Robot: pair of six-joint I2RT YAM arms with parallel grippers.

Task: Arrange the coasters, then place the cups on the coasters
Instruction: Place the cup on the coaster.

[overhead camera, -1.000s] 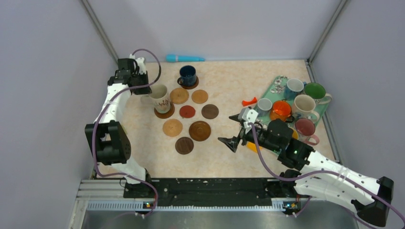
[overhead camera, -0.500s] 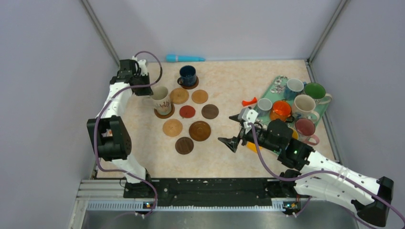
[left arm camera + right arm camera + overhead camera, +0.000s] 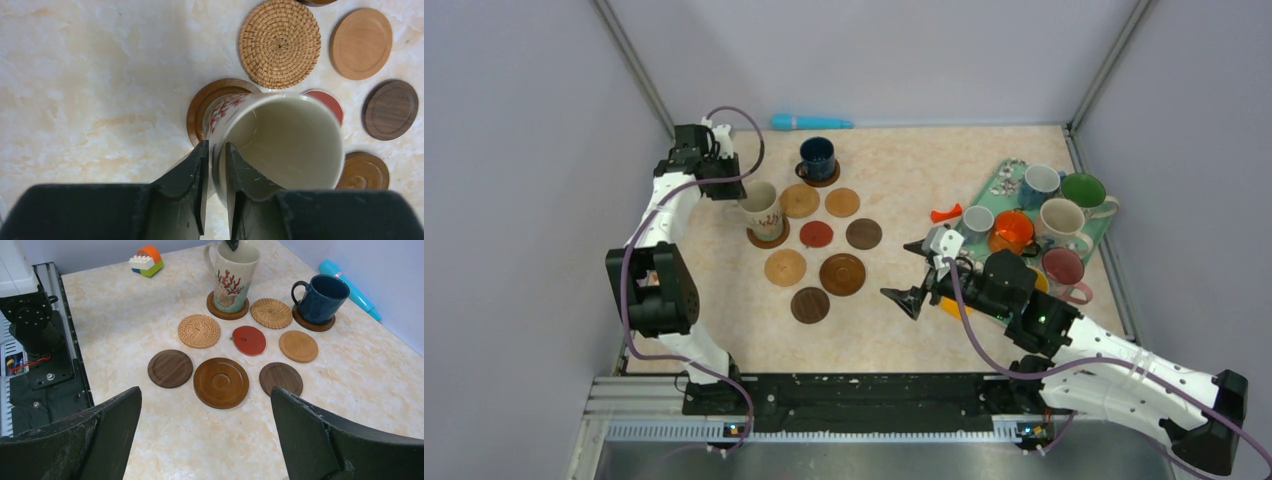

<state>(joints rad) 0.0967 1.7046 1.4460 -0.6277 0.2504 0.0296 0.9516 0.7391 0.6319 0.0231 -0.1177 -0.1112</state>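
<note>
A tall cream cup [image 3: 762,208] with a red coral print stands on a brown coaster [image 3: 200,107] at the left of the coaster group. My left gripper [image 3: 214,145] straddles its rim, one finger inside and one outside, jaws slightly apart. A dark blue cup [image 3: 817,155] sits on a coaster behind it. Bare coasters lie between: two woven [image 3: 799,200], tan [image 3: 842,202], red [image 3: 816,234], two dark [image 3: 863,233] and a large ridged one [image 3: 842,274]. My right gripper [image 3: 914,272] hovers wide open and holds nothing, right of the coasters.
A teal tray [image 3: 1004,180] at the right holds several cups, among them green [image 3: 1082,190], orange [image 3: 1012,232] and pink [image 3: 1064,268]. A small orange block [image 3: 944,213] lies beside it. A blue pen-like object [image 3: 811,122] lies by the back wall. A toy brick [image 3: 146,260] sits near the left edge.
The left arm shifted a little and the cream cup came to rest on its coaster. The left jaws have since eased apart at the rim. The right arm has not moved.
</note>
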